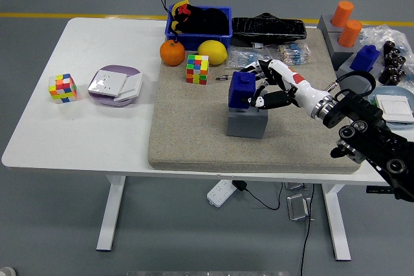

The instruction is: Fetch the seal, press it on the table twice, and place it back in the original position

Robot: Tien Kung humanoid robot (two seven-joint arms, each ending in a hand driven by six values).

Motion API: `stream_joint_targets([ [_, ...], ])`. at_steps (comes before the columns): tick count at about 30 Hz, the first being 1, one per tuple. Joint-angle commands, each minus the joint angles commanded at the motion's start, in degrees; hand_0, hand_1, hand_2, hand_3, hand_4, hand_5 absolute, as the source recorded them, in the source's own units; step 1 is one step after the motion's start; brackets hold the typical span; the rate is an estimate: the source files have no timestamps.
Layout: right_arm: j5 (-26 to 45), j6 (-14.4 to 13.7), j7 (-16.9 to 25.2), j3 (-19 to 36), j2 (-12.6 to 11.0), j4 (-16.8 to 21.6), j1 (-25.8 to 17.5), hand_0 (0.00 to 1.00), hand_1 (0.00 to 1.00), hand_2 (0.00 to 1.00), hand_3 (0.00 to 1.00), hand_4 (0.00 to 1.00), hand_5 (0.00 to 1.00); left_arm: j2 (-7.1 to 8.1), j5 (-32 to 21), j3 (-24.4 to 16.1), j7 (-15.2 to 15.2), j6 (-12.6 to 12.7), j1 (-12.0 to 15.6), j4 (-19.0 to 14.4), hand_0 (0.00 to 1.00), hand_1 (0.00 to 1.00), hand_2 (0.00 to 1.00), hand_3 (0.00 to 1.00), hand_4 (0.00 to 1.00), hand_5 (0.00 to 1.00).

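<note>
Above the grey block (246, 121) hangs the blue seal (241, 88), its base clear of the block's hollow, with my right robot hand (264, 87) clamped around it. The block stands on the felt mat (194, 134) covering the table (97, 134), near a colour cube (197, 69).

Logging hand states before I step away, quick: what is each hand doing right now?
Left hand: not in view.
Right hand: closed on the blue seal, over the grey holder block.

Right arm reaching in from lower right, hand (262, 88) apparently clenched (fingers partly hidden).
</note>
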Motion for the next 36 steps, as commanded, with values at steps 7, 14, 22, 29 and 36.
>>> stream_joint_targets([
  [7, -0.05, 0.12, 0.03, -0.83, 0.36, -2.13, 1.46, 0.384, 0.304, 0.345, 0.330, 0.660, 0.002, 0.01, -0.08, 0.03, -0.01, 0.00, -0.02, 0.04, 0.794, 0.745, 0.740, 0.763, 0.628, 0.451],
  [14, -0.49, 0.50, -0.26, -1.34, 0.04, -2.40, 1.92, 0.384, 0.304, 0.346, 0.330, 0.660, 0.002, 0.05, 0.23, -0.25, -0.07, 0.02, -0.38, -0.04, 0.793, 0.745, 0.739, 0.763, 0.628, 0.451],
  [22, -0.73, 0.96, -0.55, -1.99, -0.33, -3.01, 1.99, 0.384, 0.305, 0.346, 0.331, 0.660, 0.002, 0.04, 0.07, -0.13, -0.05, 0.02, -0.31, 0.01, 0.793, 0.746, 0.738, 0.764, 0.628, 0.451],
  [29, -1.00, 1.20, -0.71, -2.43, -0.53, -3.68, 1.99, 0.384, 0.305, 0.346, 0.331, 0.659, 0.002, -0.04, 0.13, -0.20, -0.06, 0.02, -0.27, -0.02, 0.794, 0.745, 0.739, 0.764, 0.627, 0.450],
  [36, -1.03, 1.29, -0.83, -2.59, -0.78, -3.62, 1.98, 0.383, 0.305, 0.346, 0.332, 0.661, 0.002, 0.03, -0.03, -0.09, -0.06, 0.06, -0.35, 0.03, 0.793, 0.744, 0.739, 0.765, 0.628, 0.450],
])
